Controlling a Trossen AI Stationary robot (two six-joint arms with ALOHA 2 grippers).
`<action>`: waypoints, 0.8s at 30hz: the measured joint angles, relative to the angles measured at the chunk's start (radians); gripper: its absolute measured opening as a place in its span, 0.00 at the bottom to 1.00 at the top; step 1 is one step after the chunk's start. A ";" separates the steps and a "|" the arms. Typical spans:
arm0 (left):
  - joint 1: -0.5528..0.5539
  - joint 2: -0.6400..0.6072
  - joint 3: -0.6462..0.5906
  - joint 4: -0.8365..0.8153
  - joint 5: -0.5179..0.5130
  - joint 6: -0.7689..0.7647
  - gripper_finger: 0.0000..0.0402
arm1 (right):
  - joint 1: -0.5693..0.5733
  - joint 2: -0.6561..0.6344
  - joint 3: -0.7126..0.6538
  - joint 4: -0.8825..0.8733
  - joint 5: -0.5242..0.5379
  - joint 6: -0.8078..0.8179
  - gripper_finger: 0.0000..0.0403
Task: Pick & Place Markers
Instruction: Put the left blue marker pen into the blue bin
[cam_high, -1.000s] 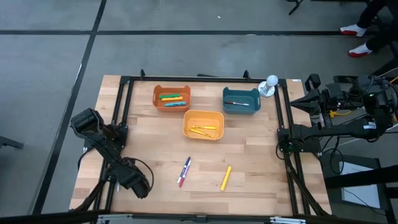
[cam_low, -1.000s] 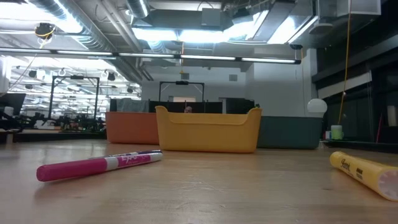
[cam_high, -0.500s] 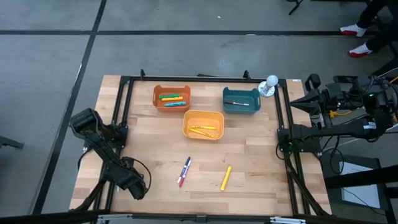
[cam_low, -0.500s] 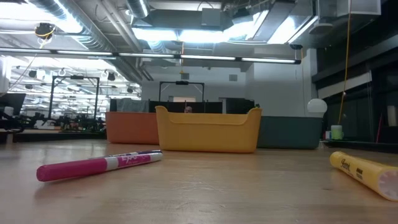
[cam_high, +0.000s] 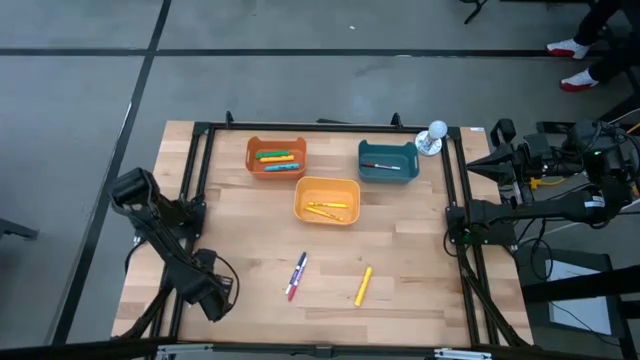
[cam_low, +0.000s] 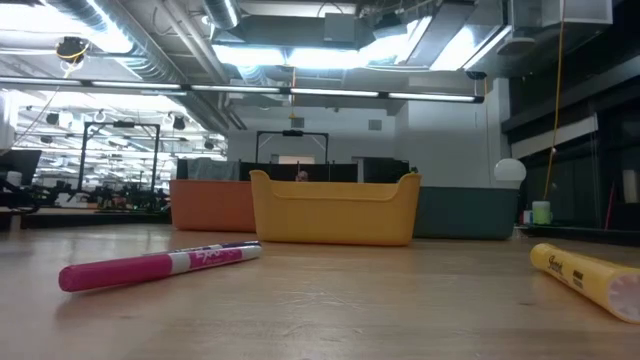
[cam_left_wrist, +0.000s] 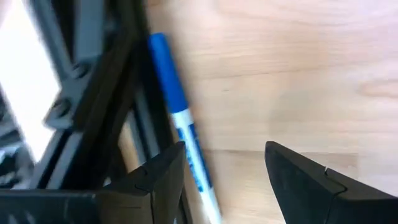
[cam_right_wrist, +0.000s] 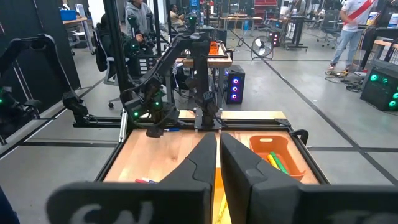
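A blue-capped marker with a white barrel (cam_left_wrist: 177, 118) lies on the wood along the black frame rail (cam_left_wrist: 118, 93) at the table's left near corner. My left gripper (cam_left_wrist: 224, 171) (cam_high: 213, 300) hangs open above it, pointing steeply down. The marker's barrel runs close beside one finger (cam_left_wrist: 158, 177); no touch shows. A pink marker, a blue marker (cam_high: 297, 276) (cam_low: 160, 266) and a yellow marker (cam_high: 363, 286) (cam_low: 590, 281) lie flat on the near middle of the table. My right gripper (cam_right_wrist: 217, 155) is shut, drawn back high at the table's right edge.
Three bins stand at the far middle: orange (cam_high: 276, 157), teal (cam_high: 388, 161) and yellow (cam_high: 327, 199), each with markers inside. A white ball-shaped object (cam_high: 436, 130) sits at the far right. Black frame rails (cam_high: 200, 180) run along the table's sides. People stand in the room beyond.
My left gripper has swung a little toward the table's left edge near the frame rail and tipped as it went, staying open. The markers on the table have kept their places.
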 joint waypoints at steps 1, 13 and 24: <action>-0.008 -0.004 0.000 0.001 -0.028 0.011 0.53 | 0.000 0.000 0.000 0.000 0.000 0.000 0.06; -0.070 -0.043 0.000 -0.008 -0.047 0.162 0.53 | 0.000 0.000 0.000 0.000 0.000 0.000 0.06; -0.019 -0.059 0.000 0.031 0.001 0.067 0.53 | 0.000 0.000 0.000 0.000 0.000 0.000 0.06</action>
